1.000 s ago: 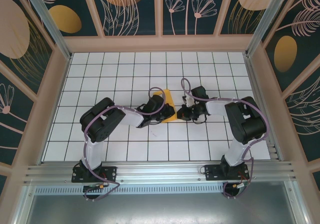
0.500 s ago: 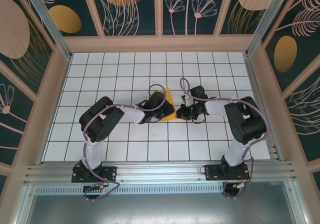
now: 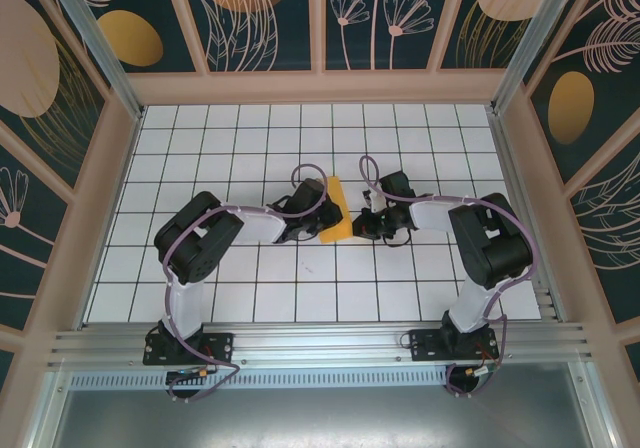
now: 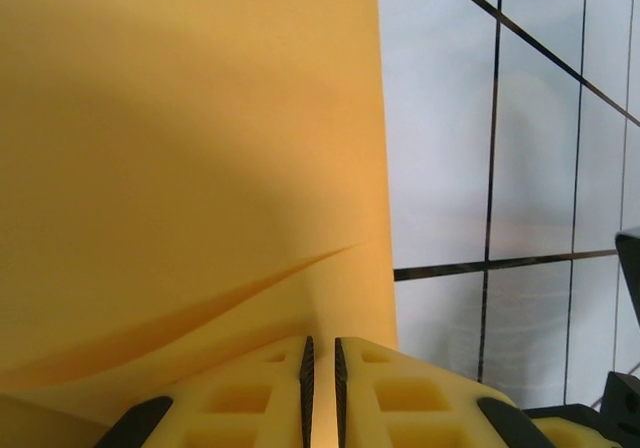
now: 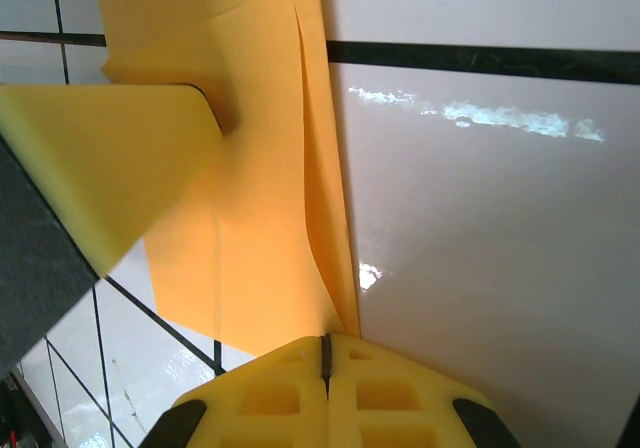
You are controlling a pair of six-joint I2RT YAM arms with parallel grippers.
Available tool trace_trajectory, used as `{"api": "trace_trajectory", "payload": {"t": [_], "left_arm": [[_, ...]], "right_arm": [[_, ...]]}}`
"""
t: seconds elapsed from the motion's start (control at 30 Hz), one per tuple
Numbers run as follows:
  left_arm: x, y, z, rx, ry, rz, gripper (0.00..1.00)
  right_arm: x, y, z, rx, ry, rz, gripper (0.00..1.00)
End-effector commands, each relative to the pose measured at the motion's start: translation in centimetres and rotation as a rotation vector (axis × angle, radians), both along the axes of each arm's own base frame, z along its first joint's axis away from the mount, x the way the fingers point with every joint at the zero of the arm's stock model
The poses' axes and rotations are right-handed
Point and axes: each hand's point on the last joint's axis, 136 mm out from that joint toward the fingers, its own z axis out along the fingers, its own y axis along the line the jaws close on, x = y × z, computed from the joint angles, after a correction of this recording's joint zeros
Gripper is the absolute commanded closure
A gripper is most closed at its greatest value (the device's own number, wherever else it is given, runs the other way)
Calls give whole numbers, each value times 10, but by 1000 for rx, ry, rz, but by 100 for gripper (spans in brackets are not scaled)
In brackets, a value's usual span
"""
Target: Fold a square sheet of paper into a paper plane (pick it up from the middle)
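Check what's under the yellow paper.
White grid table under the paper; a lower folded layer peeks out along its edge. The tiles directly beneath are covered, so nothing else can be confirmed.

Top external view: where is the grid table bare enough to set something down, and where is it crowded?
Free: the far rows of the table along the back wall, and the near-centre tiles by the front rail. Crowded: the centre, where left claw and right claw meet the paper.
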Motion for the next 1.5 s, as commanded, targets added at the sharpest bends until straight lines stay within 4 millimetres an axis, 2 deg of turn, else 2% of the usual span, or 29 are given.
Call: {"api": "trace_trajectory", "payload": {"t": [0.0,1.1,1.2,1.23,1.4,1.47], "left_arm": [[12,43,-18,144,6,84,82],[35,78,-14,214,-65,100,77],[40,83,-9,224,-84,120,77],[35,89,-14,233,-76,123,77],[38,94,2,212,-116,129,73],[40,89,17,178,-143,116,72]], "right_arm": [[-25,-42,-49,-235,112,-52,100],[-27,-43,-52,-236,121,-55,100],[-27,-42,-52,-235,121,-54,100],[-27,-42,-52,-234,122,-54,100],[-25,-40,-50,-224,118,-51,100],[-25,-39,-48,-217,116,-49,100]]}}
